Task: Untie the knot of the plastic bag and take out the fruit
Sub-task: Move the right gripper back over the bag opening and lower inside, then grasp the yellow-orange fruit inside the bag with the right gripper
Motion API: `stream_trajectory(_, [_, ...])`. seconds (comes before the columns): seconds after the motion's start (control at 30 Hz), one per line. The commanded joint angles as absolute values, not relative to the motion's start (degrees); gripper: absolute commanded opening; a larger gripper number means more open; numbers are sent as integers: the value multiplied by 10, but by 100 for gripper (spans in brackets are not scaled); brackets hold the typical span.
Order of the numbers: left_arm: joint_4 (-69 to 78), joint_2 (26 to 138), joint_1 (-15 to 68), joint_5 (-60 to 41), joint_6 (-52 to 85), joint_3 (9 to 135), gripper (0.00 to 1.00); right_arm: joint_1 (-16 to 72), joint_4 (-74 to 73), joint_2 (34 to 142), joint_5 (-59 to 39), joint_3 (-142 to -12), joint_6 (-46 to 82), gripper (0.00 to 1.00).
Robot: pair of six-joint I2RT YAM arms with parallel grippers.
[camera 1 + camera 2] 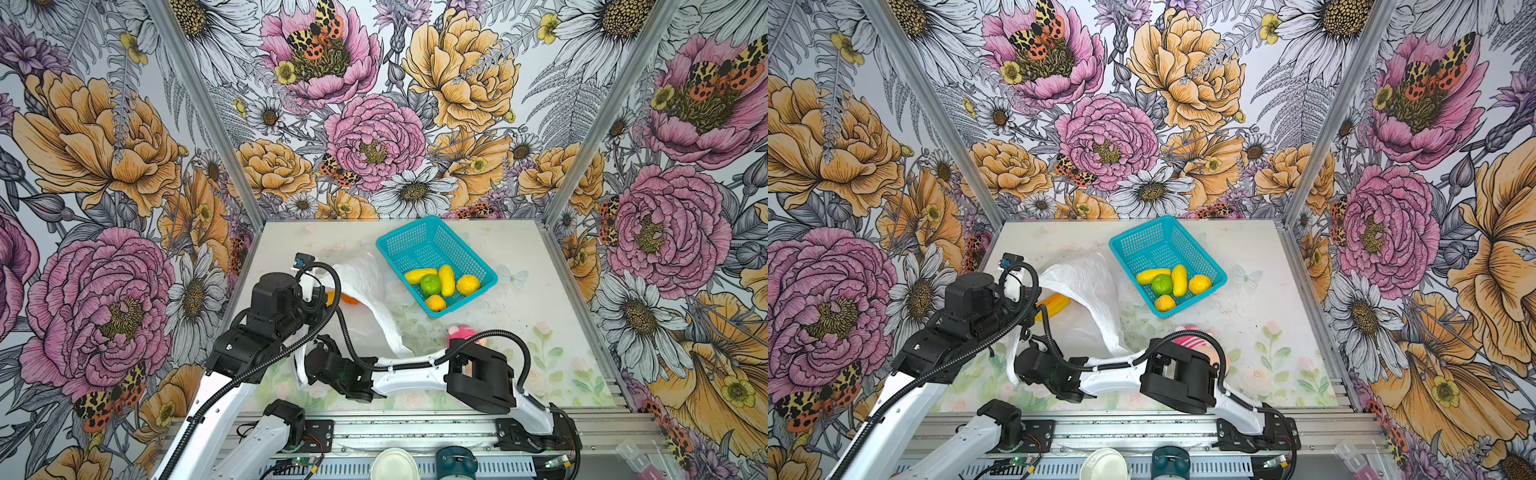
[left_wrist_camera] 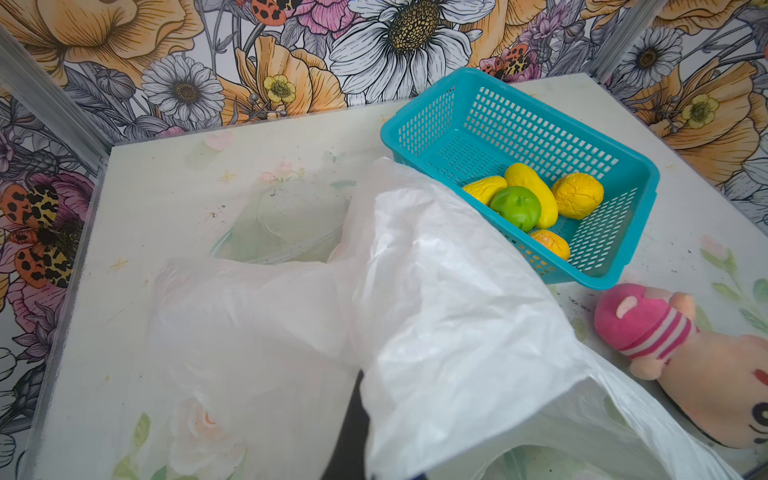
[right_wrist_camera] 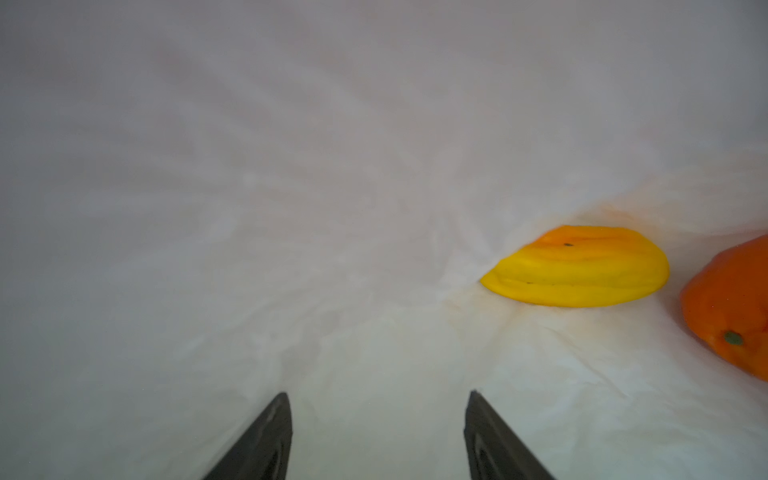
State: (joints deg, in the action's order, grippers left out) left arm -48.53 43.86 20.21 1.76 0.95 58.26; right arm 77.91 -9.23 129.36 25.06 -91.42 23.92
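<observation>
The plastic bag [image 1: 368, 286] [image 1: 1090, 282] lies untied at the table's left middle, its mouth held up. My left gripper [image 2: 357, 399] is shut on the bag's edge, and the film drapes over it. Its knot does not show. My right gripper [image 3: 378, 399] is open inside the bag with nothing between its fingers. A yellow fruit [image 3: 577, 268] and an orange fruit [image 3: 731, 307] lie on the film ahead of it and off to one side. In a top view the yellow one [image 1: 1054, 306] shows through the bag mouth.
A teal mesh basket [image 1: 465, 247] [image 2: 557, 118] stands at the back right, holding several yellow fruits and a green one [image 1: 430, 284]. A pink-striped plush doll [image 2: 648, 328] [image 1: 1192, 334] lies between basket and right arm. Walls close in on three sides.
</observation>
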Motion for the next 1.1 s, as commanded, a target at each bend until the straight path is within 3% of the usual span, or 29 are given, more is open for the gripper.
stream_trajectory(0.0, [-467, 436, 210, 7, 2, 581, 0, 763, -71, 1288, 279, -908, 223, 67])
stream_trajectory(0.37, [-467, 436, 212, 6, 2, 580, 0, 708, -75, 1258, 291, -860, 269, 69])
stream_trajectory(0.57, [-465, 444, 209, -12, 3, 582, 0, 689, -60, 1283, 322, -897, 318, 73])
stream_trajectory(1.07, [-458, 444, 233, -44, 3, 580, 0, 660, -38, 1396, 252, -1038, 542, 92])
